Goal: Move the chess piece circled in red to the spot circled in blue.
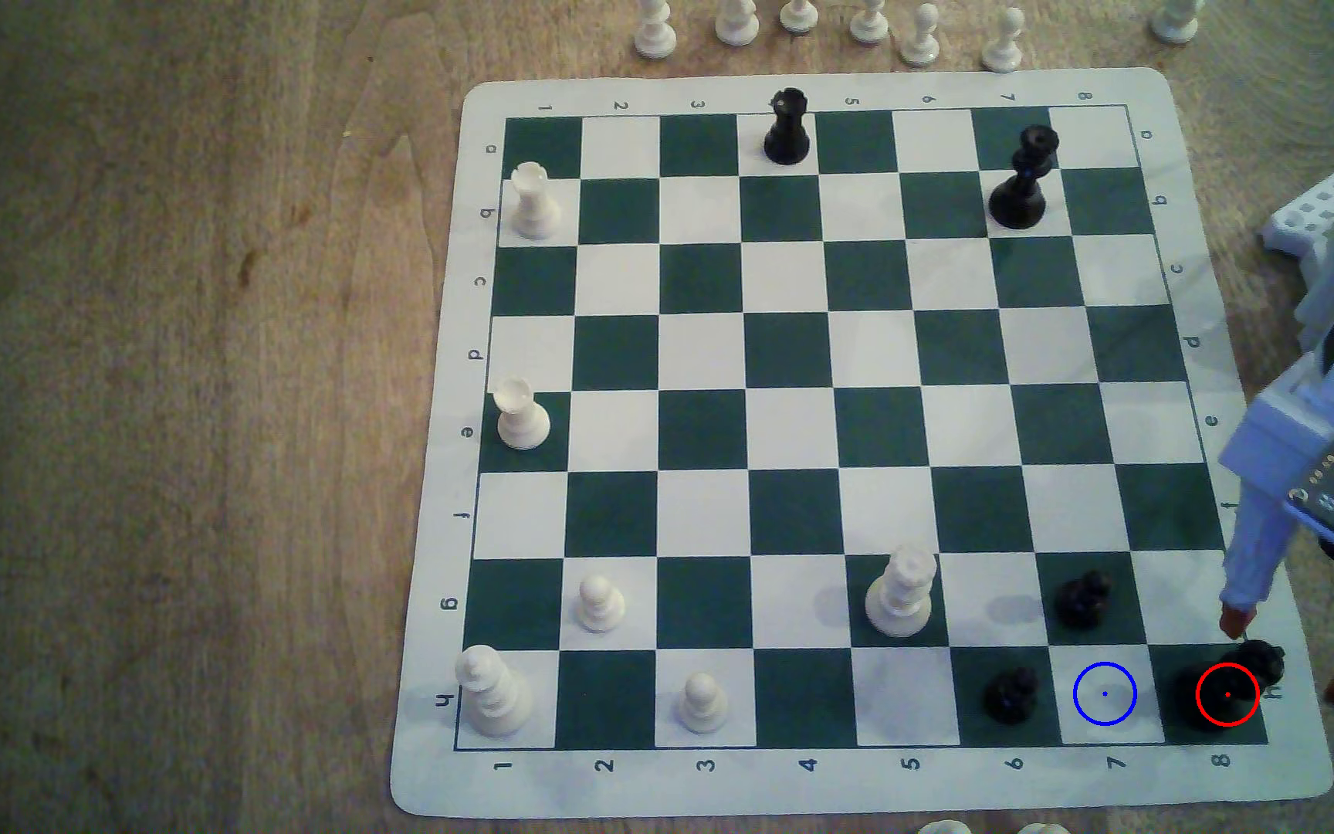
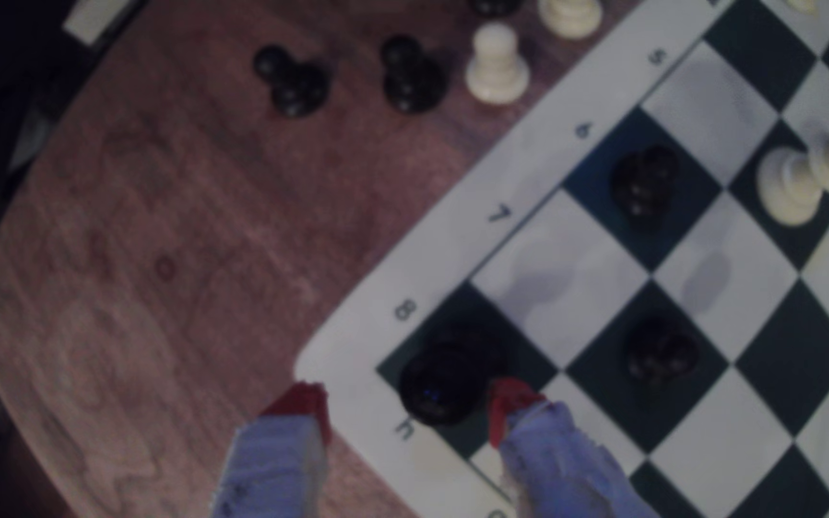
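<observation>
The chess piece circled in red (image 1: 1241, 682) is a glossy black piece on the dark green corner square h8, at the exterior view's lower right. My gripper (image 1: 1289, 656) hangs open just above and beside its top, one red fingertip on each side. In the wrist view the piece (image 2: 445, 378) shows from above, and the gripper (image 2: 407, 406) straddles it with one red fingertip (image 2: 512, 403) close against it and the other apart over the mat's border. The spot circled in blue (image 1: 1104, 694) is the bare white square h7 (image 2: 557, 279) next to it.
Short black pawns stand on g7 (image 1: 1085, 597) and h6 (image 1: 1010, 694), bordering the blue-ringed square. A tall white piece (image 1: 900, 589) stands on g5. Off the mat's corner, two black pawns (image 2: 293, 79) and white pieces (image 2: 497, 64) stand on the wooden table.
</observation>
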Available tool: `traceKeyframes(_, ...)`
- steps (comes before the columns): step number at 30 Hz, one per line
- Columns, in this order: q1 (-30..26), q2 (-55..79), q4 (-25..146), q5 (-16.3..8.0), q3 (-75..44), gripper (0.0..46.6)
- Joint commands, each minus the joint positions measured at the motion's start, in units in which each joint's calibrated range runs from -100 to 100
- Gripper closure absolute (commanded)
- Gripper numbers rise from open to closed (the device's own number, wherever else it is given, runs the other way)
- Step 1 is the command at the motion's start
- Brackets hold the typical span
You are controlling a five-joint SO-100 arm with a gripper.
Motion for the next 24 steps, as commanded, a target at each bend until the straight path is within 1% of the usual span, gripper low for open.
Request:
traceKeyframes(1,-0.59,0.93,-2.63,-0.24,-0.41,30.4)
traceKeyframes(4,-0.52,2.12,-4.02,-0.29,-0.41,32.6)
traceKeyframes(12,-0.20,4.32,-6.89,-0.24,1.04,32.8)
traceKeyframes(15,-0.05,4.66,-7.38,-0.15,1.49,33.5)
traceKeyframes(17,-0.05,4.75,-7.70,-0.20,1.58,35.0)
traceKeyframes(18,0.03,4.75,-7.79,-0.20,1.67,36.5)
traceKeyframes(19,0.11,4.75,-7.87,-0.10,1.76,39.1)
traceKeyframes(21,0.11,4.75,-7.87,0.10,1.85,42.1)
traceKeyframes(24,0.03,4.66,-7.87,0.10,2.22,44.4)
